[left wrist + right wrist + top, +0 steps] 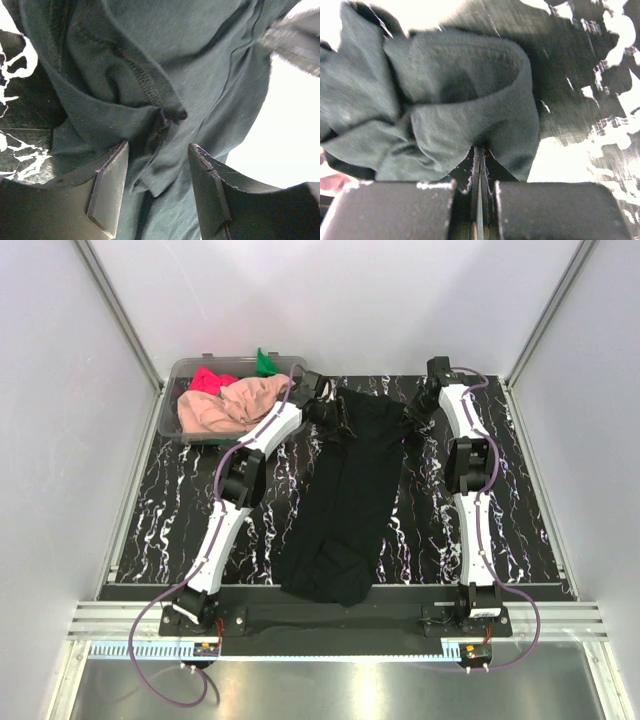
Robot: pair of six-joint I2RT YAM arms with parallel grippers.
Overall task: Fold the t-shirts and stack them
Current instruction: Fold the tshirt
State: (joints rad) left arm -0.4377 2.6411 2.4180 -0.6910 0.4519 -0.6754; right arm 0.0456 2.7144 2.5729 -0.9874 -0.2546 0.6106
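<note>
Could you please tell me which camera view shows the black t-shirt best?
The top external view: the whole black t-shirt shows there, laid out lengthwise. The left wrist view shows only a hemmed fold between the fingers of the open left gripper. The right wrist view shows bunched cloth pinched in the shut right gripper.

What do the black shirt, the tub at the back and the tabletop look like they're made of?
The black t-shirt: soft matte knit, likely cotton jersey; stitched hem, limp folds. The tub: clear, glossy plastic; clothes show through its wall. The tabletop: black with white marble-like veins, probably a printed surface.
</note>
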